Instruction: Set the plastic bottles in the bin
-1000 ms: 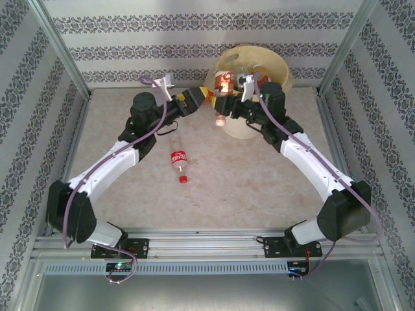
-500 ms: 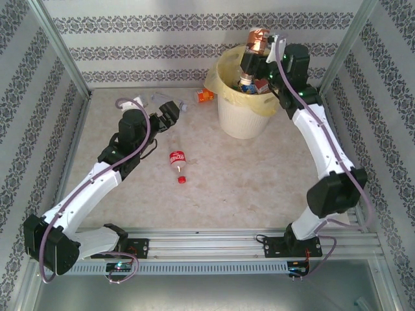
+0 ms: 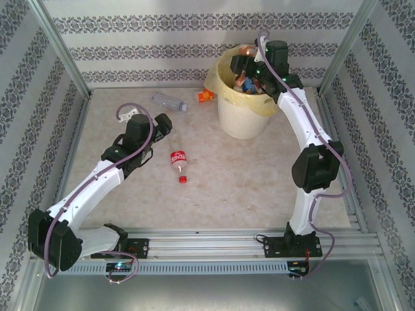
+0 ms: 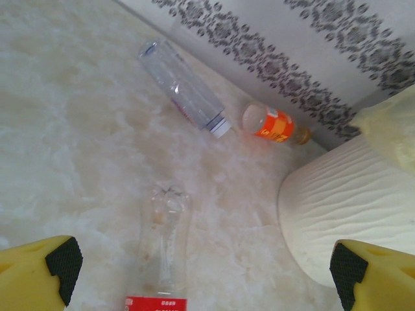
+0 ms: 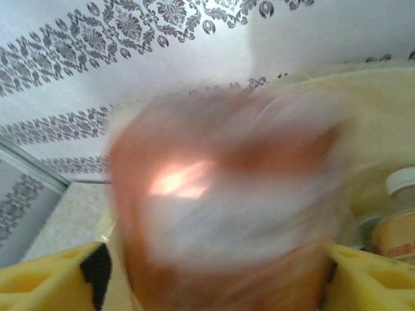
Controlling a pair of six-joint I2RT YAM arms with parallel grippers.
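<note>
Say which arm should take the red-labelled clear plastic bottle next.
Left. The left pincer, open, hangs over the red-labelled bottle; the right pincer is over the round white bin, blurred brown bottle between its fingers.

Top view: bright, even, diffuse light; shadows faint. Left wrist view: pale marbled worktop (image 4: 78,129) washed out, hazy. Right wrist view: orange-brown plastic bottle (image 5: 220,259) smeared by motion blur, warm glare patch left of centre.
</note>
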